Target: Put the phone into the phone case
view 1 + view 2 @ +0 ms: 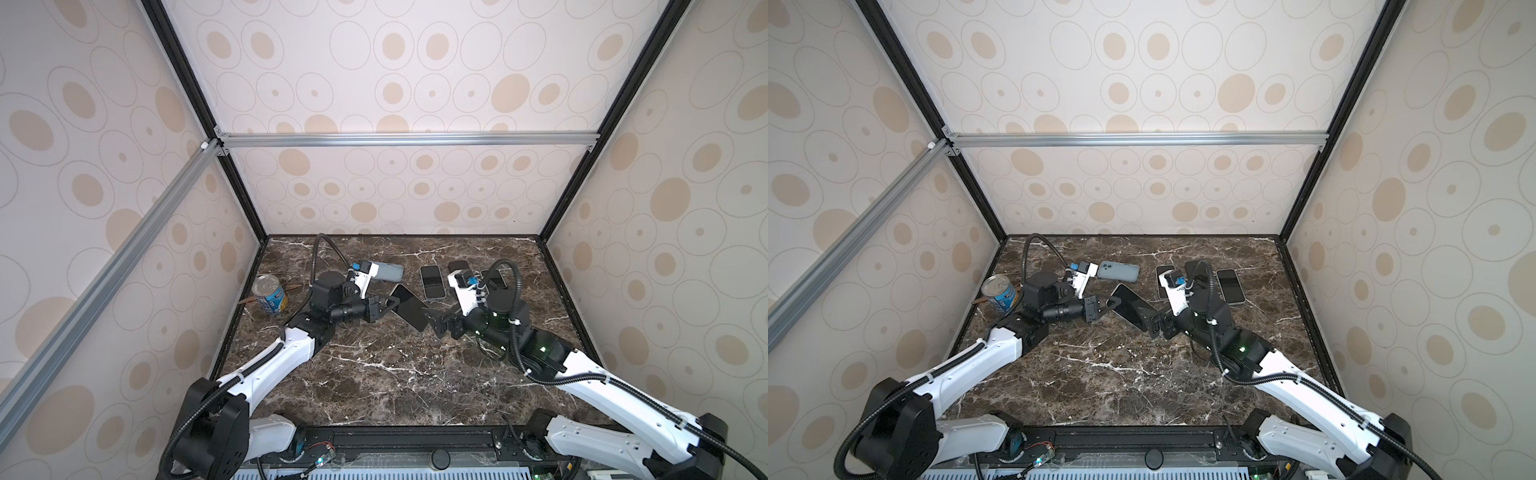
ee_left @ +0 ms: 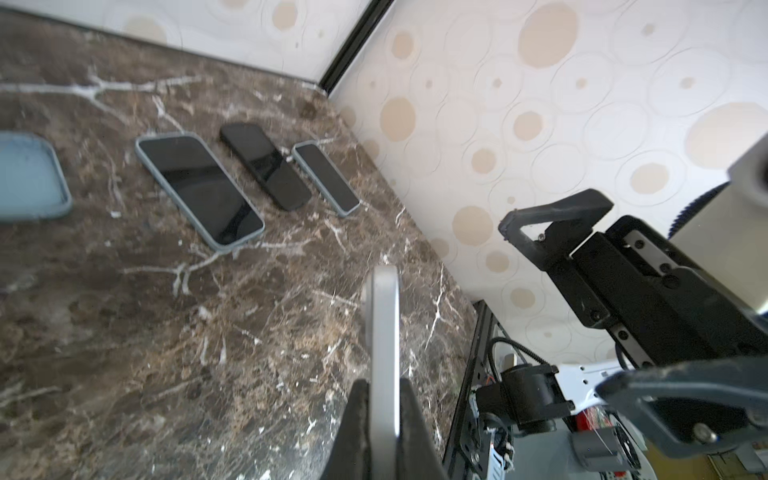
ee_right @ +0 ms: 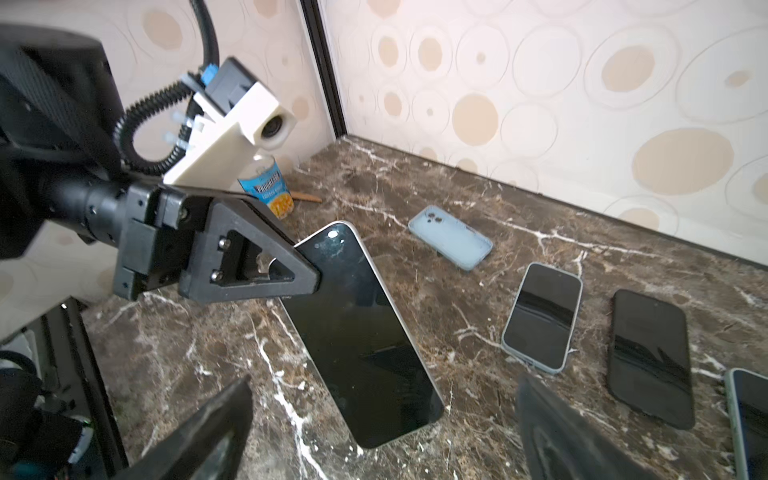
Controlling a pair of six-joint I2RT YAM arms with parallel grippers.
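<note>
The phone [image 1: 409, 307] [image 1: 1133, 307], with a dark screen and a pale rim, is held tilted above the marble table. My left gripper [image 1: 390, 303] [image 2: 384, 386] is shut on the phone's upper end; the left wrist view shows the phone [image 2: 384, 332] edge-on between the jaws. My right gripper [image 1: 434, 322] [image 3: 384, 386] stands open at the phone's lower end [image 3: 365, 332], with both fingers apart from it. The light blue phone case [image 1: 384, 272] [image 3: 451, 243] lies on the table behind the left wrist, open side up with its camera holes showing.
Three other phones [image 1: 432, 281] [image 1: 457, 266] [image 1: 494, 278] lie side by side at the back right, partly hidden by the right wrist. A tin can [image 1: 270, 295] and a wooden stick [image 1: 249, 300] sit by the left wall. Patterned walls enclose three sides.
</note>
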